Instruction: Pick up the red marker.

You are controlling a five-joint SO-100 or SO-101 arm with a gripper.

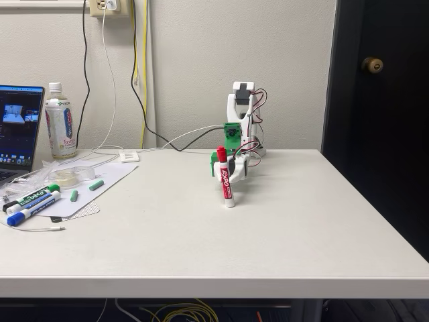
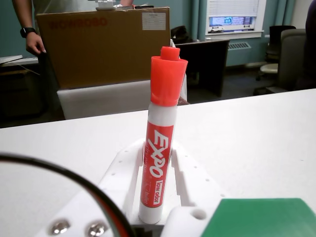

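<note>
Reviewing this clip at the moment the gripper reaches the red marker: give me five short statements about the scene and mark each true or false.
1. The red marker stands upright on the table, cap up. True.
2. The gripper has its fingers on either side of the marker's lower barrel in the wrist view. True.
3. The marker is lifted clear of the table. False: in the fixed view its base rests on the tabletop.
4. The green-capped marker and blue-capped marker lie beside the red one. False: they lie far off at the table's left edge in the fixed view.
5. A plastic bottle stands next to a laptop. True.
</note>
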